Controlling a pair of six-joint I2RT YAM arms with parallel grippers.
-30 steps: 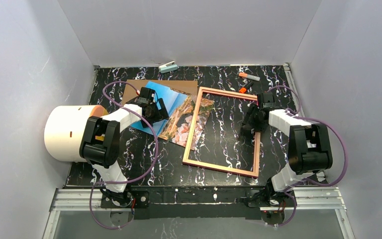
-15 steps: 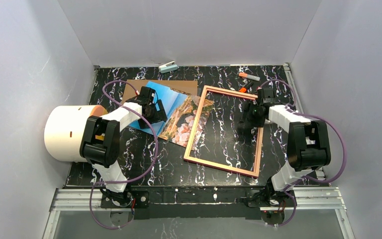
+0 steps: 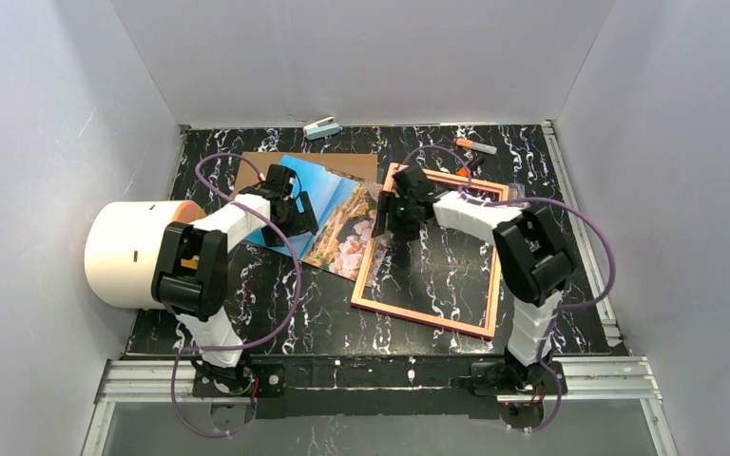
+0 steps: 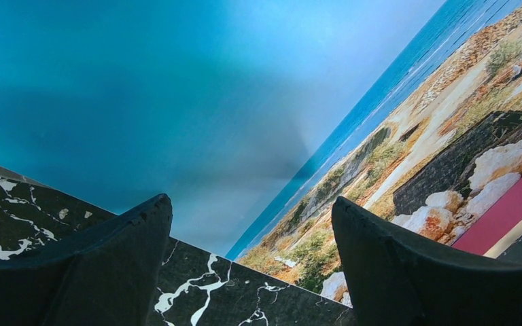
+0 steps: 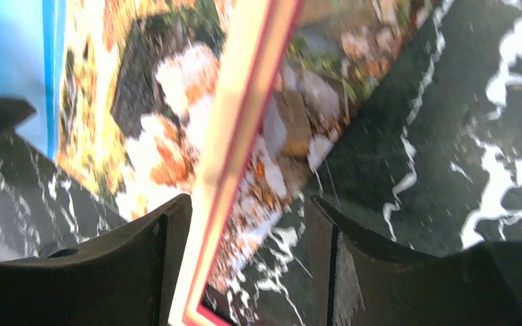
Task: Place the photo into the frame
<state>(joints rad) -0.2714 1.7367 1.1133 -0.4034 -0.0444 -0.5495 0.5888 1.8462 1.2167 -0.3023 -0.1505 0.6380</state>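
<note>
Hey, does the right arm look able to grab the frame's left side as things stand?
Probably yes. The right gripper is open and seems to straddle the left rail of the frame, with nothing covering it. The photo lies under that rail, though, so closing may catch it too.

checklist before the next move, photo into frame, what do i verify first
1. Left pincer open above the photo: ok.
2. Right pincer open, one finger on each side of the frame's left rail: ok.
3. Photo picture side up: ok.
4. Photo fully inside the frame: not ok, only its right end lies under the left rail.
5. Right pincer touching the rail: cannot tell.
</note>
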